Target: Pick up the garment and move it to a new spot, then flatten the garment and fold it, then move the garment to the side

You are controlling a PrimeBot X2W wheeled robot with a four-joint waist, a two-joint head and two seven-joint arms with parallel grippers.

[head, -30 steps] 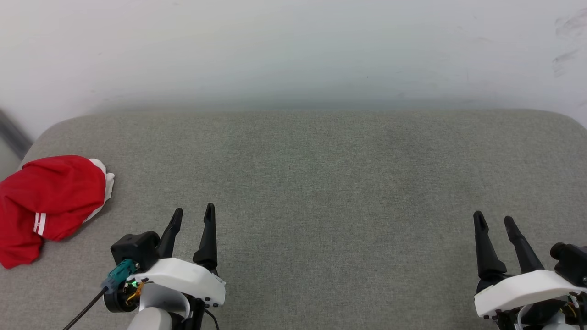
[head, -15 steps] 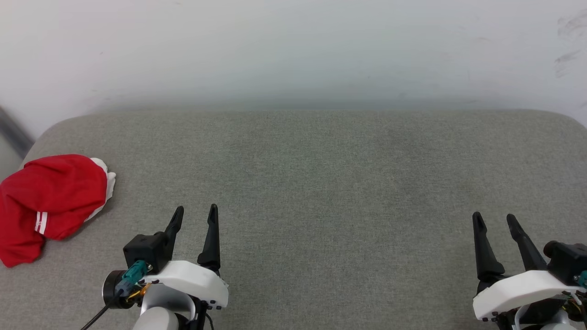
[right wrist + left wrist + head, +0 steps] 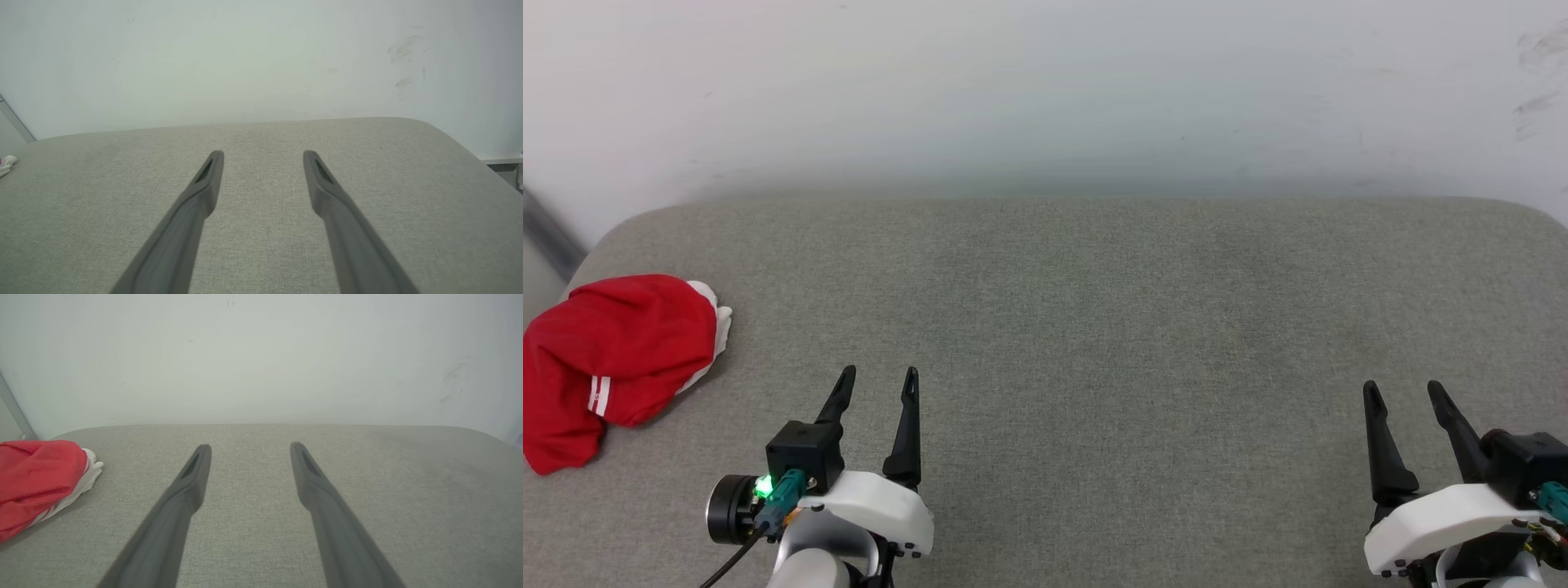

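Observation:
The garment (image 3: 609, 359) is a crumpled bright red shirt with a bit of white sleeve and a white stripe, lying at the far left edge of the grey cushion (image 3: 1094, 327). In the left wrist view the garment (image 3: 36, 482) lies at the left edge, well left of the fingers. My left gripper (image 3: 880, 377) stands open near the front, to the right of the garment and apart from it, nothing between its fingers. My right gripper (image 3: 1403, 389) is open at the lower right, empty. A white tip of the garment (image 3: 7, 162) peeks in at the right wrist view's left edge.
A pale wall (image 3: 1045, 90) rises right behind the cushion. The cushion's rounded left corner (image 3: 613, 233) lies just beyond the garment, and its right edge (image 3: 461, 143) drops off toward the floor. Bare grey fabric stretches between the two grippers.
My left gripper has turned, its fingers now pointing straighter ahead. The right gripper has turned a little. The garment lies as before.

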